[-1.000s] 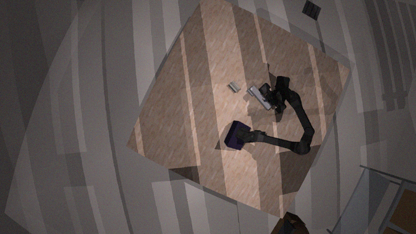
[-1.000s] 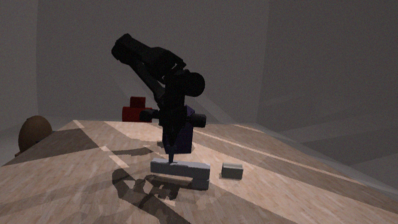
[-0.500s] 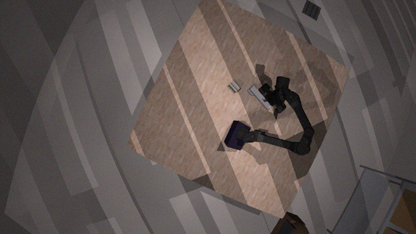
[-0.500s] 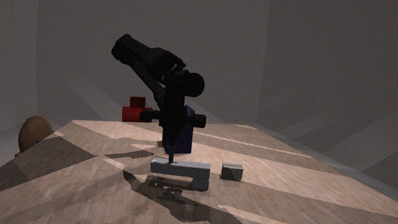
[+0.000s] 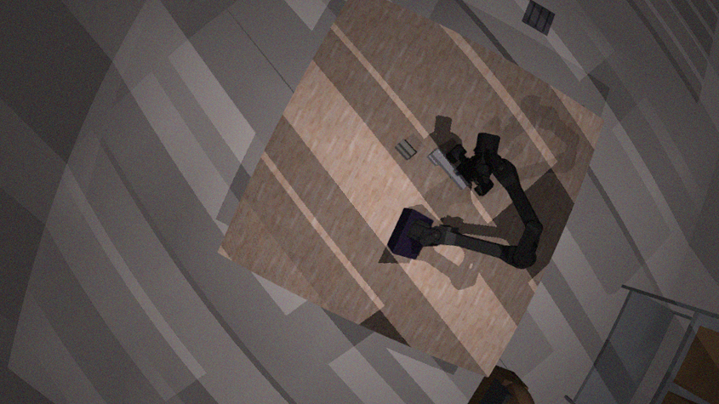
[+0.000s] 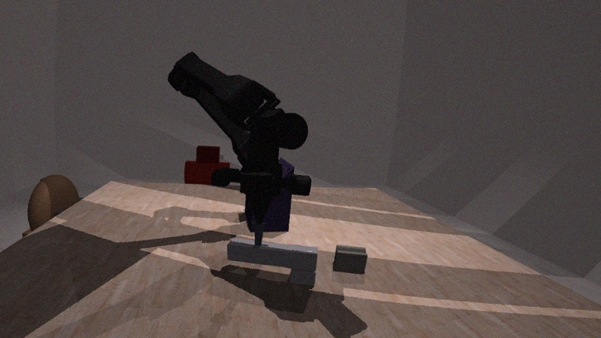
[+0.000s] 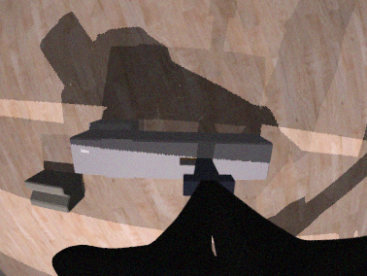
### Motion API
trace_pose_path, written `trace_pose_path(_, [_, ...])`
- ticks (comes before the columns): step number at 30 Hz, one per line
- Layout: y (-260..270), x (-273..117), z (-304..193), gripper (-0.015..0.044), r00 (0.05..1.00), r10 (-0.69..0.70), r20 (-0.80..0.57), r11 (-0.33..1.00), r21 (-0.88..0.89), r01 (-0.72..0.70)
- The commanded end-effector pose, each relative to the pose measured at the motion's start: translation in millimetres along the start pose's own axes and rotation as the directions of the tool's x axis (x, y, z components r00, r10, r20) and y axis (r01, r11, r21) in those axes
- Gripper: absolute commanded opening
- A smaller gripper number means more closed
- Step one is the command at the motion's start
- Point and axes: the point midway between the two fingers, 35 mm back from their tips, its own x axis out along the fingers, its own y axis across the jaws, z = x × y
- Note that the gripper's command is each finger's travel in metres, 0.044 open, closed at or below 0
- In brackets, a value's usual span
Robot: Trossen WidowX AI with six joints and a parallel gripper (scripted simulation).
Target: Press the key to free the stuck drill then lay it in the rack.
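Over the long pale-grey block, the black gripper is shut, empty, at what looks like the dark T-shaped key. Off-centre pressure could tilt it, leaving the drill jammed; I cannot single out the drill.

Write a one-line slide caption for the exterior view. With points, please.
The gripper (image 5: 462, 167) (image 6: 259, 223) (image 7: 207, 188) points down over a long grey block (image 6: 273, 254) (image 7: 170, 160) (image 5: 448, 169), a small grooved block (image 6: 349, 261) (image 7: 54, 189) (image 5: 405, 149) beside it.
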Motion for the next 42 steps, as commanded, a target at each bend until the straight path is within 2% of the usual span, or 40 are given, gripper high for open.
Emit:
trace_pose_path(1, [-1, 14, -7, 0.0000, 0.999, -0.010, -0.031, 1.000, 0.000, 0.010])
trace_pose_path(5, [-2, 17, -7, 0.0000, 0.999, -0.010, -0.031, 1.000, 0.000, 0.010])
trace_pose_path(8, [0, 5, -4, 0.0079, 0.999, -0.007, -0.031, 1.000, 0.000, 0.007])
trace_pose_path(14, [2, -52, 2, 0.0236, 0.999, -0.007, -0.032, 1.000, -0.001, 0.007])
trace_pose_path(19, [5, -47, 4, 0.0368, 1.000, -0.003, -0.019, 1.000, -0.018, 0.002])
trace_pose_path(22, [28, -37, 9, 0.0440, 1.000, -0.002, -0.020, 0.971, -0.239, -0.002])
trace_pose_path(26, [68, -17, 12, 0.0440, 1.000, -0.002, -0.023, 0.804, -0.594, -0.012])
trace_pose_path(30, [108, 8, 10, 0.0440, 1.000, -0.003, -0.026, 0.517, -0.856, -0.021])
trace_pose_path(40, [157, 43, -2, 0.0440, 1.000, -0.004, -0.029, 0.042, -0.999, -0.029])
trace_pose_path(42, [161, 46, -3, 0.0440, 1.000, -0.004, -0.029, 0.004, -1.000, -0.029])
